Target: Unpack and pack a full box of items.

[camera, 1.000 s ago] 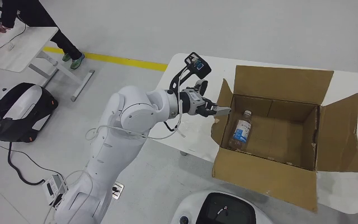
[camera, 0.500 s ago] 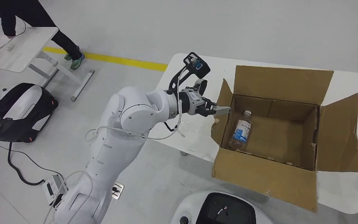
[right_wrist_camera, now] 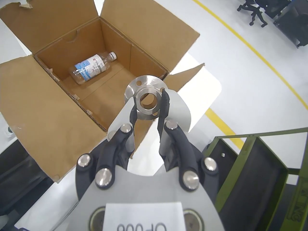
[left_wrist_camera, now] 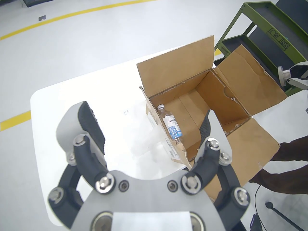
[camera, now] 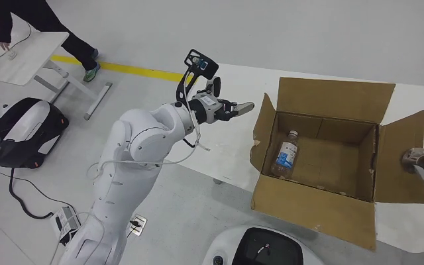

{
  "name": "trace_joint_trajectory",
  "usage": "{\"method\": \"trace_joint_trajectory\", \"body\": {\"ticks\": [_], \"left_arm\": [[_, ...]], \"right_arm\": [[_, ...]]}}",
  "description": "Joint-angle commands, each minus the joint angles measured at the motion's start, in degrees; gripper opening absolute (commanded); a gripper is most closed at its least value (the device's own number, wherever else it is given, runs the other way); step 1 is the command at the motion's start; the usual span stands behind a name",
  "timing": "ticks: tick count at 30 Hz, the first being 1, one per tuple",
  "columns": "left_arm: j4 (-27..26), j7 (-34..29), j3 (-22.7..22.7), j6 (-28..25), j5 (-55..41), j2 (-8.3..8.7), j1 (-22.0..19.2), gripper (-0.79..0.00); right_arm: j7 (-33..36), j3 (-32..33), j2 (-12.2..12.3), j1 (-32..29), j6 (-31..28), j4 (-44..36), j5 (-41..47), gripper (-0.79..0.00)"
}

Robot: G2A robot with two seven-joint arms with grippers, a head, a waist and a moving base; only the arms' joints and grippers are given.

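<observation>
Currently | one box, one bottle | left end effector agape | right end effector clamps one flange

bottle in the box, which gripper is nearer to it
Left, it seems. The left gripper is open above the table, just outside the box flap beside the bottle; the right gripper, shut on a metal flange, is past the opposite flap.
</observation>
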Motion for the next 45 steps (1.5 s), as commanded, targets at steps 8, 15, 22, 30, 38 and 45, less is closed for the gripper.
{"method": "trace_joint_trajectory", "body": {"ticks": [8,15,22,30,38,45], "left_arm": [[0.0,-0.01,0.0,-0.01,0.0,0.0,0.0,0.0],[0.0,-0.01,0.0,-0.01,0.0,0.0,0.0,0.0],[0.0,-0.01,0.0,-0.01,0.0,0.0,0.0,0.0],[0.0,-0.01,0.0,-0.01,0.0,0.0,0.0,0.0],[0.0,-0.01,0.0,-0.01,0.0,0.0,0.0,0.0],[0.0,-0.01,0.0,-0.01,0.0,0.0,0.0,0.0]], "right_arm": [[0.46,-11.67,0.15,7.17,5.24,0.0,-4.85,-0.785],[5.22,-23.19,-0.54,11.29,15.02,0.28,-12.41,-0.785],[7.22,-33.73,-2.03,17.05,22.18,6.61,-17.73,-0.785],[7.34,-36.95,-2.81,19.36,24.99,9.65,-18.14,-0.785],[7.34,-36.95,-2.81,19.36,24.99,9.65,-18.14,-0.785],[4.46,-42.91,-4.15,19.76,26.15,14.31,-19.75,-0.785]]}}
